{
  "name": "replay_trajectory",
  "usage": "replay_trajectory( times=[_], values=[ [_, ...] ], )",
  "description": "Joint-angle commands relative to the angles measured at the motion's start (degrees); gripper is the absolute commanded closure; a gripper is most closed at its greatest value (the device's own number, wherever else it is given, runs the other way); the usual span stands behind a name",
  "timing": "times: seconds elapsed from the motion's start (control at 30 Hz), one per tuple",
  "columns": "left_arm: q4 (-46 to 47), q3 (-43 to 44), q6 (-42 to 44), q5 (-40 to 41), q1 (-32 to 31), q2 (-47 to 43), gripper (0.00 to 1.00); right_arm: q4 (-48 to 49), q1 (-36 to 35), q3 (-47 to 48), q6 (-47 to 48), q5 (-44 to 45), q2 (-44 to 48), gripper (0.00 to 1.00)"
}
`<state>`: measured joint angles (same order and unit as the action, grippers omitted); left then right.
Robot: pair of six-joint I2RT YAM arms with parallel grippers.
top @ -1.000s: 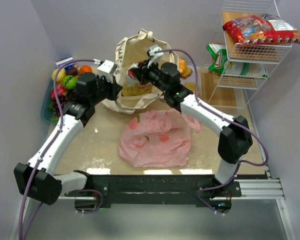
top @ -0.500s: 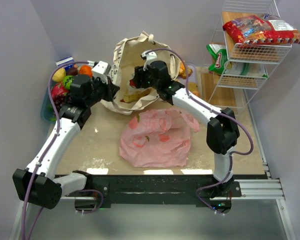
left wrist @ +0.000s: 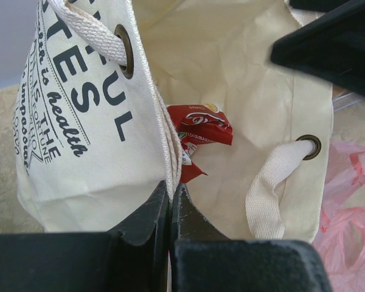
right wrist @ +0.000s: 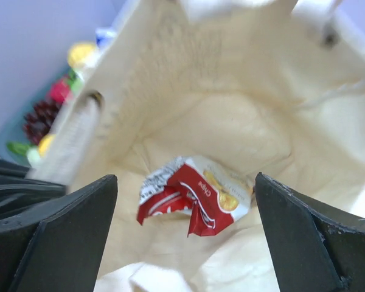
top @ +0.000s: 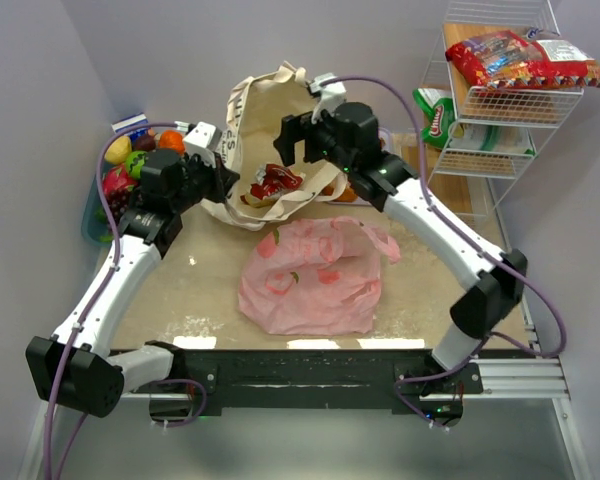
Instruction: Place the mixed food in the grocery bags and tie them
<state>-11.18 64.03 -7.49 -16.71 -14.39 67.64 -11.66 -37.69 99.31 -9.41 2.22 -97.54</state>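
Canvas tote (top: pixel 265 108) | left jaws pinch rim; right jaws wide, empty | red packet (right wrist: pixel 198 198) inside

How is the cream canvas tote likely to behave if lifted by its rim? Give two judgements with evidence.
Probably floppy: the tote sags and creases where the left gripper pinches its rim. Likely light for its size: a small red snack packet shows inside.

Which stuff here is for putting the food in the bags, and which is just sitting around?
For the job:
- cloth bag
- red snack packet inside it
- pink bag
- snack packets on the rack, probably
- fruit in its bin, probably
- left gripper, pinching the cloth bag's rim
- right gripper, open above the bag

Just lying about:
- wire rack
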Motion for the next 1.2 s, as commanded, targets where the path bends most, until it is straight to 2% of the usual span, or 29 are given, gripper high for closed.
replay_trajectory(
  times=[0.0,0.1,0.23,0.33,0.37,0.43,0.5,0.6,0.67,0.7,0.8,1.03,1.17],
  values=[
    [4.8,0.6,-0.2,-0.3,0.3,-0.3,1.00,-0.2,0.3,0.4,2.8,3.3,8.8,0.01],
    [4.8,0.5,-0.2,-0.2,0.4,-0.2,1.00,-4.7,0.3,3.6,5.8,8.9,10.8,0.01],
    [4.8,0.4,0.1,0.2,0.3,-0.1,1.00,-12.7,0.2,10.1,11.1,23.0,10.9,0.01],
    [4.8,0.1,0.5,1.1,0.3,0.3,1.00,-20.0,0.3,16.1,14.1,29.3,11.9,0.01],
    [4.9,0.1,0.5,1.4,0.3,0.7,1.00,-21.1,0.5,17.4,15.1,34.6,13.1,0.01],
    [4.4,0.4,0.6,1.2,0.3,1.1,1.00,-21.1,3.1,18.2,17.3,38.1,14.1,0.01],
    [4.4,0.4,0.4,0.3,0.3,1.0,1.00,-22.1,9.9,20.3,16.5,39.0,15.0,0.01],
    [4.9,0.0,0.3,0.2,0.3,0.7,1.00,-22.4,15.7,22.8,17.5,42.9,15.1,0.01],
    [4.9,0.0,0.5,0.6,0.3,0.8,1.00,-23.4,19.7,25.6,17.3,41.6,14.5,0.01],
    [4.6,0.1,0.5,0.7,0.3,1.0,1.00,-23.9,24.0,26.7,17.0,38.9,13.9,0.01],
    [4.6,0.3,0.3,0.0,0.3,0.8,1.00,-26.6,28.3,32.9,18.2,35.9,9.7,0.01],
    [4.7,0.1,0.5,0.4,0.3,0.2,1.00,-30.1,31.5,41.8,17.0,32.1,2.8,0.01],
    [4.8,0.1,0.5,0.4,0.3,0.0,1.00,-31.4,31.6,37.0,13.9,33.4,4.8,0.01]
  ],
)
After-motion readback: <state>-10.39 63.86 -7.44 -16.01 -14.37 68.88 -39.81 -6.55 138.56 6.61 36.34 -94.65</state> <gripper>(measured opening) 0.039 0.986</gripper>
